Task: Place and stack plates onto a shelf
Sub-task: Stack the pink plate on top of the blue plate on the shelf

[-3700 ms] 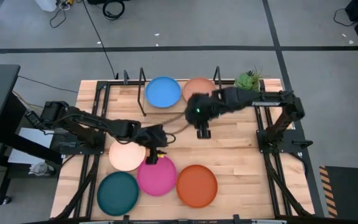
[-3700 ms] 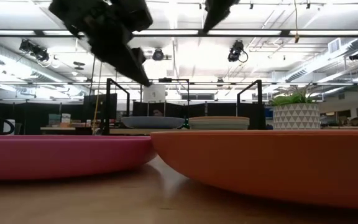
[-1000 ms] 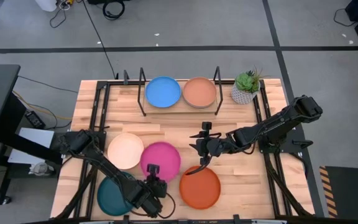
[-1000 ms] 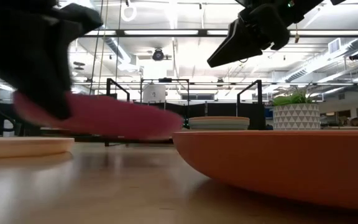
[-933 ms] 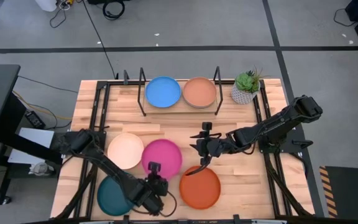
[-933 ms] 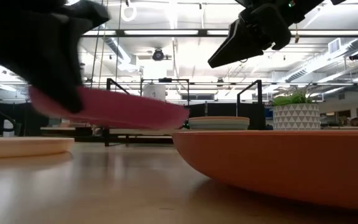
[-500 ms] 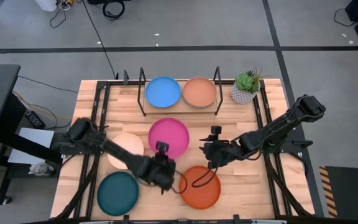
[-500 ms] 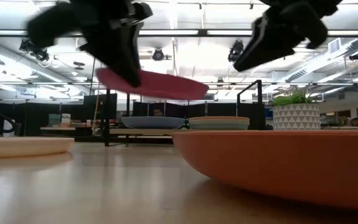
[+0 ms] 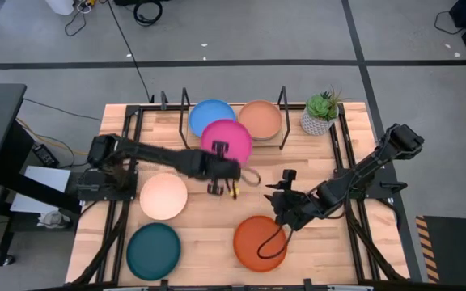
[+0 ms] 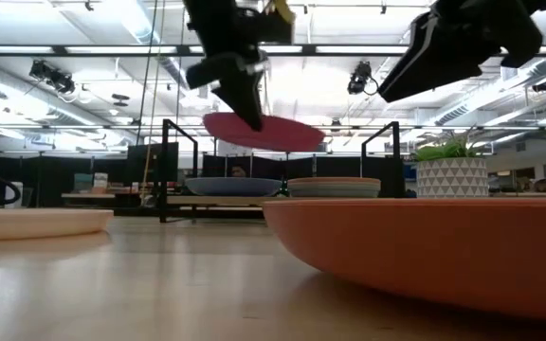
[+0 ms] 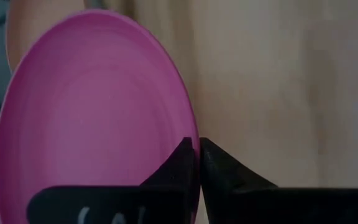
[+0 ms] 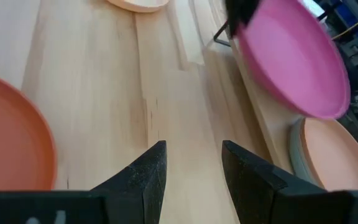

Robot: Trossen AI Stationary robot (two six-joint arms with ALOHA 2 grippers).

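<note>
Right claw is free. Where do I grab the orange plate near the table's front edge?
Pinch the round orange plate by its raised rim on the side nearest the open right claw, one finger inside, one outside. It lies flat on the slatted wooden table, so only the upturned edge offers a hold.

- Shelf [image 9: 191, 139]: a narrow pale board framed by thin black hoops, at the table's far edge.
- Blue plate [image 9: 205, 117]: flat on the shelf's left half, partly hidden under the pink one.
- Tan plate [image 9: 263, 118]: on the shelf's right half, topping a short stack with a grey rim beneath it.
- Pink plate [image 9: 227, 140]: in the air over the shelf's front edge, between the blue and tan plates, slightly tilted, pinched at its near rim by the left gripper [image 9: 219, 179].
- Cream-peach plate [image 9: 163, 196]: flat on the table, well in front of the shelf's left end.
- Teal plate [image 9: 153, 246]: flat, just nearer than the cream-peach one.
- Orange plate [image 9: 260, 242]: flat, well in front of the shelf's right half.
</note>
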